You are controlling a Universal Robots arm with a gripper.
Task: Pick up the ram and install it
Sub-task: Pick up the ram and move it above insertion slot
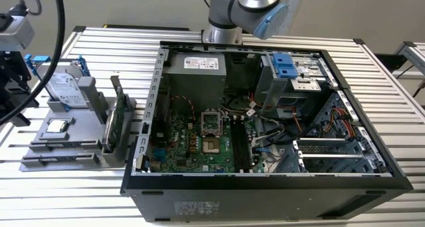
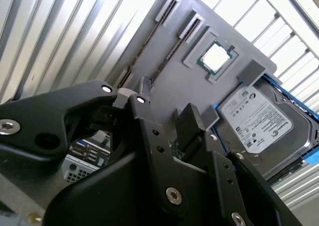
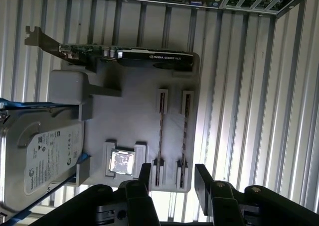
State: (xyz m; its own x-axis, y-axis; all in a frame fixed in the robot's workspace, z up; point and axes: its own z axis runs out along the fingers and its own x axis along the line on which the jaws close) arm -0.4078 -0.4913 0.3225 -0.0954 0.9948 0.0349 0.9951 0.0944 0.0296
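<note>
Spread and empty, the hand (image 3: 173,178) hovers by the ram (image 3: 185,131), slotted edgewise in a holder (image 3: 134,126), presumably for pinching.

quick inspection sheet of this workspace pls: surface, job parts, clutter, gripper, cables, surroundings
surface: slatted metal table bearing a gray holder and an open computer case
job's things: ram on edge in a holder slot, second stick in the next slot
clutter: hard drive, processor chip and graphics card on the holder
gripper: gripper open, empty, over the holder's slot end
cables: black cables hang at the exterior view's left; wire bundles inside the case
surroundings: plain wall behind the table
</note>
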